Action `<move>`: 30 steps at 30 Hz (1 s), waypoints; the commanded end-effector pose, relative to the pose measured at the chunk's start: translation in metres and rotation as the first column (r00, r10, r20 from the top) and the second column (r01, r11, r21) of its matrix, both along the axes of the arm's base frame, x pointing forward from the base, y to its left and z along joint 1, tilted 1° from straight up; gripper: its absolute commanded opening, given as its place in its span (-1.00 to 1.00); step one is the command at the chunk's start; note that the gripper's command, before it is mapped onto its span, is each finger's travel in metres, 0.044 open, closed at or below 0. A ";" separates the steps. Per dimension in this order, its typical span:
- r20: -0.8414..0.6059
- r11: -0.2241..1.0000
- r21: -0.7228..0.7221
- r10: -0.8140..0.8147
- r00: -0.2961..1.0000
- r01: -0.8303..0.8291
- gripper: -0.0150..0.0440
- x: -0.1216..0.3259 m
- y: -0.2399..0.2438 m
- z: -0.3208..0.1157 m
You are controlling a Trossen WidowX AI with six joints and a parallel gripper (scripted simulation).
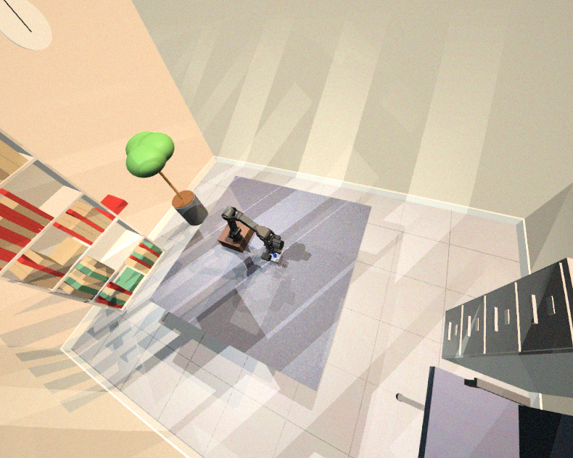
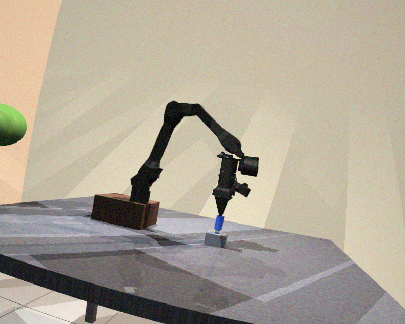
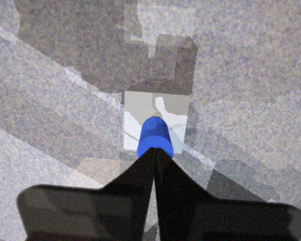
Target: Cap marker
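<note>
my black claw is clenched on nothing, tips touching the top of the blue cylindrical cap. i'd push straight down — centred over the grey holder block — until it seats.

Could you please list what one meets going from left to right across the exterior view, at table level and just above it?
Green plant foliage → brown base block → blue cap on the grey holder block, with the shut gripper right above it.

High distant top view, low table-side exterior, close downward wrist view, all sharing the holder block.
</note>
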State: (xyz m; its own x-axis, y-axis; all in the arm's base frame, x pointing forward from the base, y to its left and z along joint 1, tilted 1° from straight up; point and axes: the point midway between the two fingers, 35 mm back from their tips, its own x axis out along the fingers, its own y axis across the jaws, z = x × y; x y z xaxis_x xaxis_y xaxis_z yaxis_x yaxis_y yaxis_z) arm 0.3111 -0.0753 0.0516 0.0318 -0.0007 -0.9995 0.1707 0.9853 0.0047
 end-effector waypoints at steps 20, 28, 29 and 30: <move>0.002 1.000 0.000 0.000 1.000 0.000 -0.49 -0.001 0.000 0.087; 0.002 1.000 0.000 0.000 1.000 0.000 0.04 -0.001 0.000 0.087; 0.002 1.000 0.000 0.000 1.000 0.000 0.13 -0.001 0.000 0.087; 0.002 1.000 0.000 0.000 1.000 0.000 0.22 -0.001 0.000 0.087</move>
State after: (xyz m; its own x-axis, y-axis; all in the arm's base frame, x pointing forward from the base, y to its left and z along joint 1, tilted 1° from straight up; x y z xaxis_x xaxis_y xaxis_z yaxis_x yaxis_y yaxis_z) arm 0.3092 -0.0753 0.1365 0.0300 0.0009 -0.9996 0.1750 0.9845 0.0062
